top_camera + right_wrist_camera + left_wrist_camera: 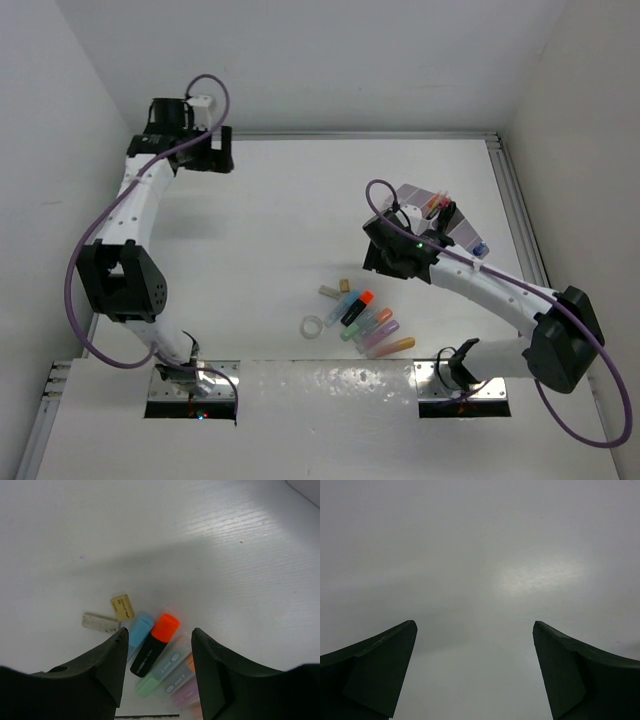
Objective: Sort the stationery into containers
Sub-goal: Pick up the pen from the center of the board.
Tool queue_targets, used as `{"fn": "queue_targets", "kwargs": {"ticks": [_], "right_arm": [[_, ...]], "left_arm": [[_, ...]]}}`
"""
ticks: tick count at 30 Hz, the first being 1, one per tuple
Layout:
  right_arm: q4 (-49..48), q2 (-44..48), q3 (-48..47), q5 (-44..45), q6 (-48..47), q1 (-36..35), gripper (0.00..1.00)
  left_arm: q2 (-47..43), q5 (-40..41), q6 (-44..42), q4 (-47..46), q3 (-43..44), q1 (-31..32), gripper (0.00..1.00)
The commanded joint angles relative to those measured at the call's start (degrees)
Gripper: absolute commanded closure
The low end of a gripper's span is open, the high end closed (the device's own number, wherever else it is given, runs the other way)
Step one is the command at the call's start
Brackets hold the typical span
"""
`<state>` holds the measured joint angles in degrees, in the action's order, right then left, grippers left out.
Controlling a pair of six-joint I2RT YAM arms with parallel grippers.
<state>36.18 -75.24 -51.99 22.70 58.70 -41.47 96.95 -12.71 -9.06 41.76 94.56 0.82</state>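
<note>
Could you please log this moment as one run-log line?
right gripper: open, empty, aimed at orange-capped highlighter | left gripper: open, empty, far left | loose: highlighters, erasers, tape ring

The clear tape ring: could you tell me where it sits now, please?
Top view: the tape ring lies left of the highlighters, below the erasers.

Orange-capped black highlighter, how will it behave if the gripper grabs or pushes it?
Orange-capped highlighter looks like rigid plastic, so probably stiff and light. Its flattish body likely slides rather than rolls. It lies close between the blue highlighter and a green-capped one, so a push may shift them too.
</note>
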Motion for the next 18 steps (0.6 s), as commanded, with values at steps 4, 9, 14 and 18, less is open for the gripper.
{"fn": "queue_targets", "kwargs": {"ticks": [4, 9, 14, 18], "right_arm": [[-2.0, 2.6, 2.8, 2.2, 3.1, -0.3, 0.47], [-5.6, 4.8, 6.2, 0.5, 1.2, -0.3, 0.48], [-9.8, 5.9, 9.2, 2.5, 3.3, -0.6, 0.52], [-9.6, 4.5, 7.8, 4.9, 7.0, -2.6, 0.59]], "left_arm": [[-11.4, 16.1, 0.1, -0.1, -1.5, -7.1, 0.00], [-19.6, 25.1, -1.0, 2.5, -9.3, -8.7, 0.00], [-27.4, 26.4, -3.7, 0.4, -19.5, -12.1, 0.00], [-27.1, 27.7, -4.8, -2.6, -20.7, -11.5, 0.00]]}}
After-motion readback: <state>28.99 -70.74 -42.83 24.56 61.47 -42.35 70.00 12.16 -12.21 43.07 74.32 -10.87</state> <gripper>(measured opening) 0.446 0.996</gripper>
